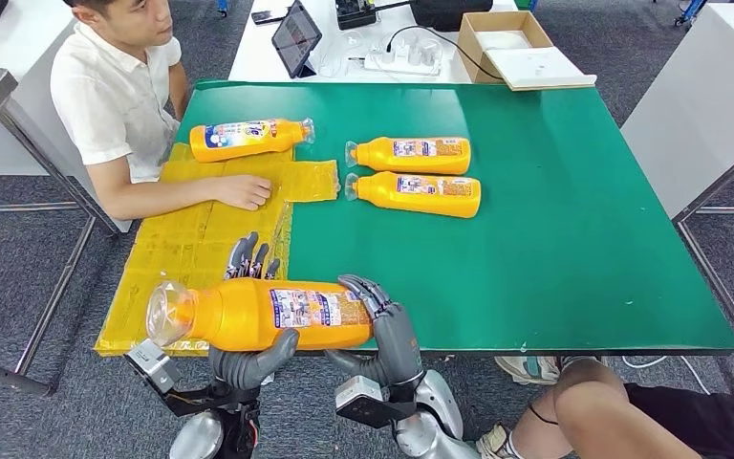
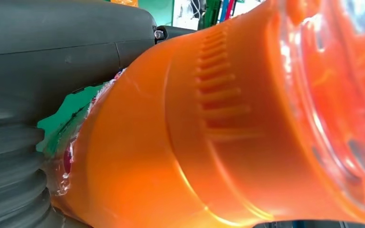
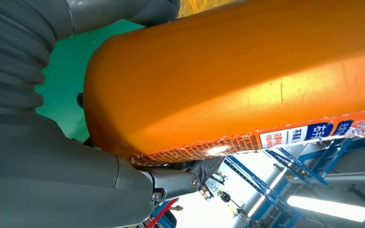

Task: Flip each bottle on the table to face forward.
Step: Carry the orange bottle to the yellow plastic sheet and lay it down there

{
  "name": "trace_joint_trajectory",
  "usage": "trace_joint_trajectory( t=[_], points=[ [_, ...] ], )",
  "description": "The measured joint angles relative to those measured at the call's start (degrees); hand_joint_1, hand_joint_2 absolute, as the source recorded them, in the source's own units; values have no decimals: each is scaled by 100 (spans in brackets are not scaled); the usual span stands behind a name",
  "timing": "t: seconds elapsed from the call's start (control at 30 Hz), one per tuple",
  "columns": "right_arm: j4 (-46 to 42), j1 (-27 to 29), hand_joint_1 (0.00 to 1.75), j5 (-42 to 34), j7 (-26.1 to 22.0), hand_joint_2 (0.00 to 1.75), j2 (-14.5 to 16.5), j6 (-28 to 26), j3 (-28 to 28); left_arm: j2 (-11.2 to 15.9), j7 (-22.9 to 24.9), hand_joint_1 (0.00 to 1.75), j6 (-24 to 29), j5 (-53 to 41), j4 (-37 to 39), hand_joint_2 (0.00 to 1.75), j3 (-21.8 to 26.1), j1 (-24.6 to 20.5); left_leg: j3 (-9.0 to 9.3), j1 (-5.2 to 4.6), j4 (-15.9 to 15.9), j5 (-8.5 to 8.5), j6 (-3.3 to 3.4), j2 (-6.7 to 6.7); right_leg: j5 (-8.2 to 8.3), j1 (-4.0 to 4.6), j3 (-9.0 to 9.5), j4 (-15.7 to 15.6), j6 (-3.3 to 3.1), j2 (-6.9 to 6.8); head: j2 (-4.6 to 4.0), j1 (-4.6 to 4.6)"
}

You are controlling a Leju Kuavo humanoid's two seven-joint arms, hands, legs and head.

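An orange bottle (image 1: 258, 314) lies sideways in both my hands above the table's near edge, its clear cap pointing left and its label up. My left hand (image 1: 248, 359) cups it from below near the middle, fingers (image 1: 251, 256) rising behind it. My right hand (image 1: 389, 330) wraps the bottle's base end. Both wrist views show the same orange bottle (image 2: 218, 142) (image 3: 247, 80) pressed close against each hand. Two more orange bottles (image 1: 411, 154) (image 1: 416, 193) lie side by side mid-table, caps left. Another bottle (image 1: 248, 138) lies at the far left on the yellow mat.
A green table (image 1: 554, 239) carries a yellow mat (image 1: 191, 249) along its left side. A person in a white shirt sits at the left, a hand (image 1: 244, 191) resting on the mat. Someone's knee (image 1: 602, 411) shows below the near right edge. A cardboard box (image 1: 507, 43) and tablet (image 1: 296, 38) stand behind.
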Motion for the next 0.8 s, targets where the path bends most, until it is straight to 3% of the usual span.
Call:
trace_joint_trajectory(
  t=[0.37,0.4,0.5,0.53,0.57,0.6,0.7,0.73,0.8],
  points=[
    [430,-237,175,-139,-182,175,112,-228,267,66,55,0,-569,164,35,175,-153,-139,1,0,0,1,0,2,0,0,-1,1,0,0,0,0],
    [452,-253,175,-147,-182,175,114,-226,277,84,71,22,-580,124,43,175,-163,-150,1,0,0,1,0,2,0,0,-1,1,0,0,0,1],
    [496,-284,175,-155,-181,175,116,-217,300,123,91,153,-530,-84,87,175,-201,-190,1,0,0,1,0,2,0,0,-1,0,0,0,0,1],
    [508,-287,173,-158,-181,175,116,-212,305,131,91,175,-528,-106,107,175,-210,-203,1,0,0,0,0,2,0,0,-1,0,0,0,0,1],
    [520,-287,165,-161,-180,175,116,-203,311,137,92,175,-559,-66,131,175,-214,-214,1,0,0,0,0,2,0,0,-1,0,0,0,0,2],
    [530,-285,135,-164,-179,175,115,-192,315,142,102,175,-630,31,156,175,-214,-222,1,0,0,0,0,2,0,0,-1,0,0,0,0,1],
    [548,-261,13,-160,-176,175,94,-115,346,169,221,175,-1112,625,232,175,-180,-237,1,0,0,0,0,2,0,0,-1,0,0,0,0,-1],
    [551,-251,0,-145,-177,175,81,-47,375,178,273,175,-1319,841,256,175,-164,-244,1,0,0,0,0,1,0,0,-1,0,0,0,0,-1],
    [558,-219,0,-121,-178,87,54,125,463,190,363,175,-1681,1163,299,175,-136,-267,0,0,0,0,0,0,0,0,-1,1,0,0,0,0]
  ],
)
